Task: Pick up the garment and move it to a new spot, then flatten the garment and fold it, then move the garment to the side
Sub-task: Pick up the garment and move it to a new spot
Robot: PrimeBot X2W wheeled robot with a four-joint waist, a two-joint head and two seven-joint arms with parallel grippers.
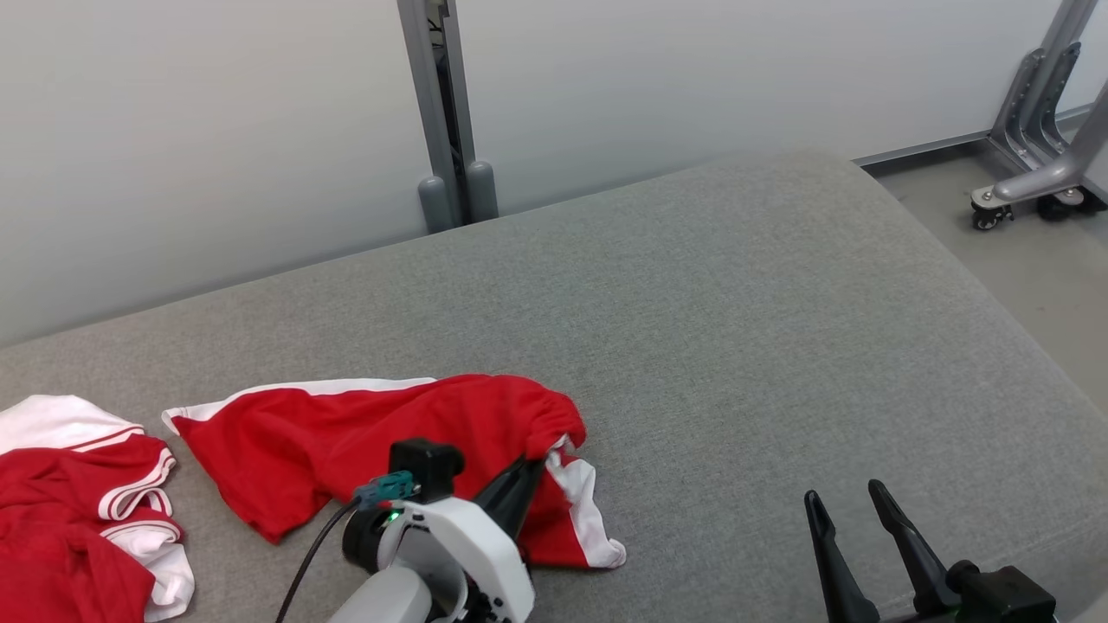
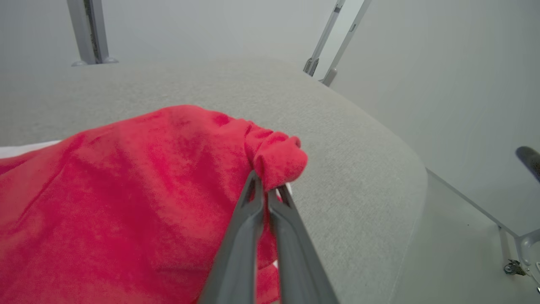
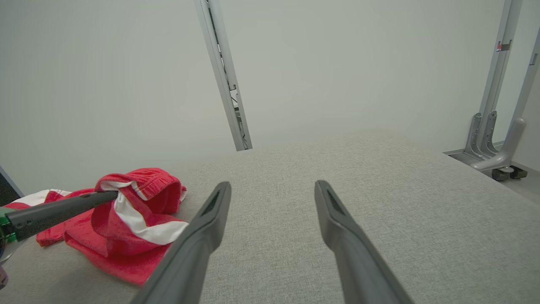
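Grey cushion [image 1: 736, 303], wide; red garment [image 1: 329, 441] lies crumpled at its front left. Soft, light cloth, likely to sag and bunch; the gathered edge [image 2: 278, 156] looks the surest hold. Left gripper [image 2: 268, 190] is clamped on that edge; right gripper [image 1: 841, 491] holds its 2 fingers [image 3: 344, 236] apart, well clear.

Your head camera looks forward and down from well above the grey upholstered surface [image 1: 736, 329], facing the pale wall and its grey post [image 1: 446, 112]. Your left wrist camera sits low and very close, sighting along the left gripper [image 2: 266, 185] into the red garment [image 2: 126, 190], while your right wrist camera looks low across the surface from farther off, along the right gripper [image 3: 272, 185]. All three views share the garment, the surface and the post.
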